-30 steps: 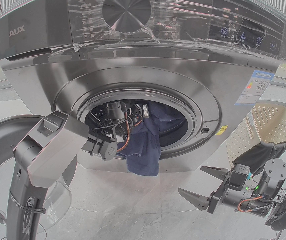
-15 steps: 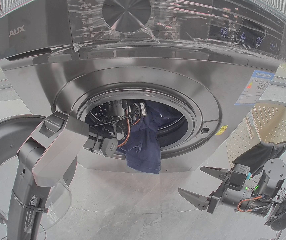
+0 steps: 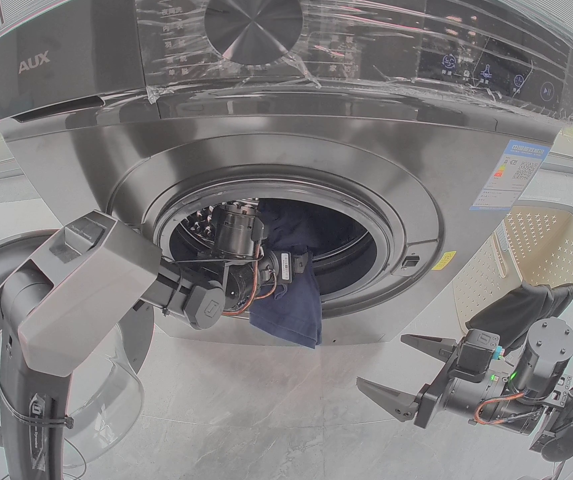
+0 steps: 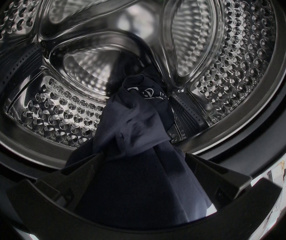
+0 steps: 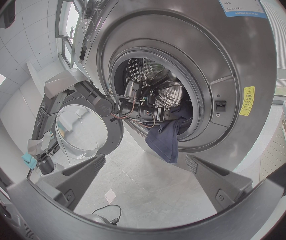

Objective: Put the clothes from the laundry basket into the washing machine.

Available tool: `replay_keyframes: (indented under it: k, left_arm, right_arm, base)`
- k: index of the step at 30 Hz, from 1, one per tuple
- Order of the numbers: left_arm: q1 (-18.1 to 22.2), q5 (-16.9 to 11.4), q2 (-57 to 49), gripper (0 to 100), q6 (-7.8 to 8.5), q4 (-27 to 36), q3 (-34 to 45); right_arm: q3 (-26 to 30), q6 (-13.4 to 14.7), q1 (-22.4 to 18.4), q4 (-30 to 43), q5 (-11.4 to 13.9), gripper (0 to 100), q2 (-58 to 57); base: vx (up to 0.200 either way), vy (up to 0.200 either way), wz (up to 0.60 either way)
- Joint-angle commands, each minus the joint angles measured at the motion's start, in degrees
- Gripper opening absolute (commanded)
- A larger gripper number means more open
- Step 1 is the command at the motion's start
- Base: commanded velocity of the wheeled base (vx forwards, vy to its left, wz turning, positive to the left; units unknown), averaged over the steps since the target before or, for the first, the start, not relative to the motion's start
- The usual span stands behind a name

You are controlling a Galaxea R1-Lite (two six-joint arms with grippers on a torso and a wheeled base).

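Observation:
A navy garment (image 3: 293, 301) hangs half out of the washing machine (image 3: 286, 148), draped over the lower rim of its round opening. The rest of it is bunched inside the steel drum (image 4: 66, 117). My left gripper (image 4: 143, 155) sits at the mouth of the drum, open, with the navy garment (image 4: 133, 124) lying between its spread fingers. Off to the right and lower down, my right gripper (image 3: 383, 360) hangs open above the floor, holding nothing. Behind it the cream laundry basket (image 3: 540, 241) holds a dark garment (image 3: 520, 308) that spills over its edge.
The washer's glass door (image 3: 100, 381) stands swung open at the left, close behind my left arm. Grey tiled floor (image 3: 266, 408) lies bare in front of the machine. A cable (image 5: 108, 210) lies on the floor.
My left arm has drawn back from deeper in the drum toward the rim and dropped lower. The navy garment's hanging part has shifted slightly. The right arm has not moved.

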Motion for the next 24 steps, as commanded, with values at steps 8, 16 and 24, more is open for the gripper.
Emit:
replay_keyframes:
  k: [8, 16, 24]
  left_arm:
    - [-1.14, -0.19, -1.71, 0, 1.05, 3.11, 5.09]
    - [-1.14, -0.19, 0.31, 0, 2.28, 1.09, 3.59]
    - [-0.44, 1.22, 6.11, 0, -0.36, -7.7, -8.1]
  right_arm:
    - [-0.05, -0.1, 0.11, -0.01, 0.04, 100, 0.08]
    - [-0.05, -0.1, 0.11, -0.01, 0.04, 100, 0.08]
    - [-0.05, -0.1, 0.02, -0.01, 0.04, 100, 0.17]
  base:
    - [0.0, 0.0, 0.0]
    - [0.0, 0.0, 0.0]
    - [0.0, 0.0, 0.0]
